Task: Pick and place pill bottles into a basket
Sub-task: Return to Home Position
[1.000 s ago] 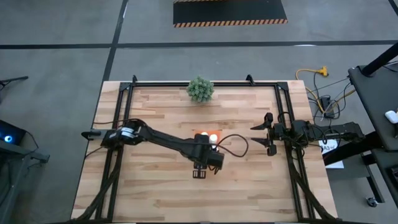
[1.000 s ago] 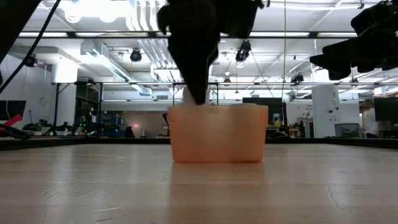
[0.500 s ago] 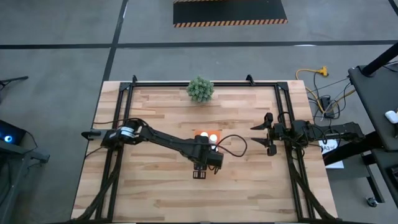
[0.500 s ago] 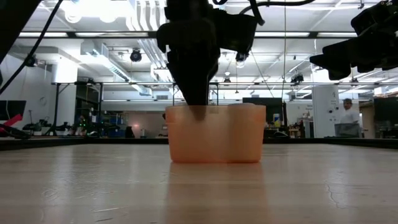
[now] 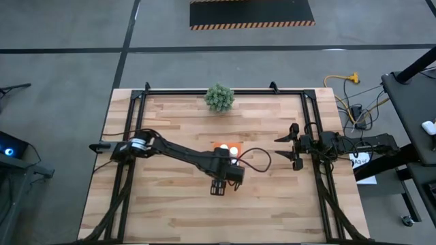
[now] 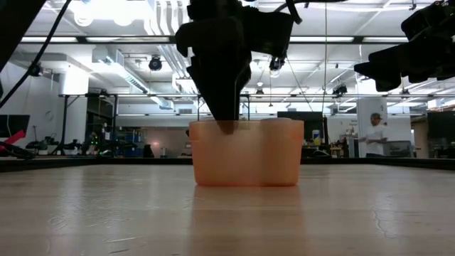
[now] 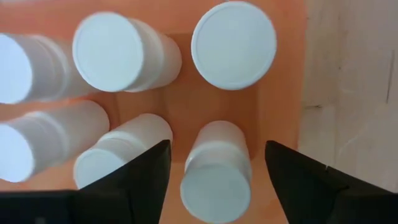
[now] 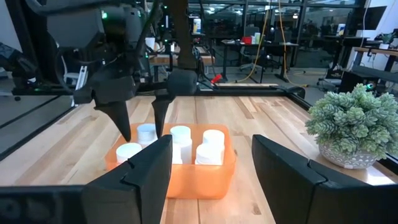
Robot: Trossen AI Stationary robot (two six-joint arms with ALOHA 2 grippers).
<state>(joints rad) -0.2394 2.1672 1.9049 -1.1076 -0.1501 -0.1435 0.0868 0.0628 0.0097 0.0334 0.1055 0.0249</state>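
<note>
Slightly lowered over the past second, the left pincer hangs over the near end of the translucent orange rectangular plastic basket, which in the low view sits a touch further left than it did then. Its two dark fingers are released and spread wide. In the left wrist view they flank one capped bottle and grip nothing. Below and around them, all six small white round pill bottles with white caps stand inside the basket in two rows of three. In the high view the left arm reaches in from the desk's left side, and its wrist covers most of the basket, so only an orange corner and two white discs show. The basket rests on the light wooden desk near its middle. The right pincer waits well apart at the desk's right side, also released, with its fingers parted and pointed toward the basket. A green bushy plant in a pale pot stands alone at the desk's edge toward the top of the high view. In the workshop beyond the desk, a person in a light top has walked leftward across the low view since half a second ago.
</note>
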